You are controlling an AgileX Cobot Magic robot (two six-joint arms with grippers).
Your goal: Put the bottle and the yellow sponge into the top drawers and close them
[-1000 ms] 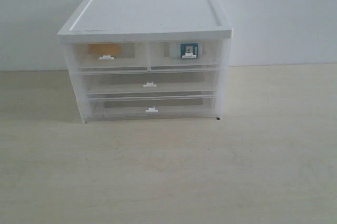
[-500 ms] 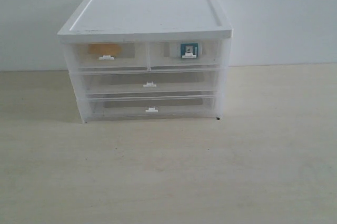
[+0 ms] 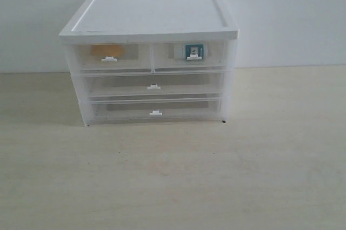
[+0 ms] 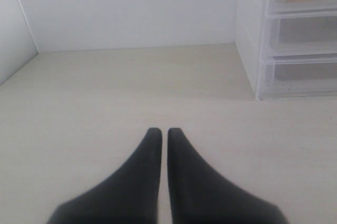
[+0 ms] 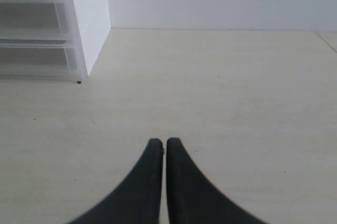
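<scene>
Since both arms sit out of the exterior shot, the wrist cams are all you get for them. The left tool (image 4: 164, 129) has its fingers pressed together with nothing between them, and the right tool (image 5: 160, 140) is the same: tips closed and empty. Each one hovers low over bare surface (image 3: 173, 187), well apart from anything.

Further out is the chest (image 3: 151, 17), ahead of both tools and inward toward the middle, so each wrist cam only catches one side of it. All the fronts look flush with the frame, and I can't see a gap anywhere.

Going by the exterior view, the sponge (image 3: 107, 50) is inside the left top drawer (image 3: 135, 60), showing as an orange blur just above the little handle. The bottle (image 3: 194, 51) is inside the right top drawer (image 3: 216, 60), with its teal label facing the front. I can't tell through the cloudy plastic which way its long axis runs.

The relation that matters is that the sponge drawer is on the left arm's side and the bottle drawer is on the right arm's side. If either front needed a last nudge, the nearer arm would push straight toward the wall behind the chest — no crossing over. From what I can see, though, the job looks finished: both things are in, both drawers are shut, and neither tool is close enough to touch the chest.
</scene>
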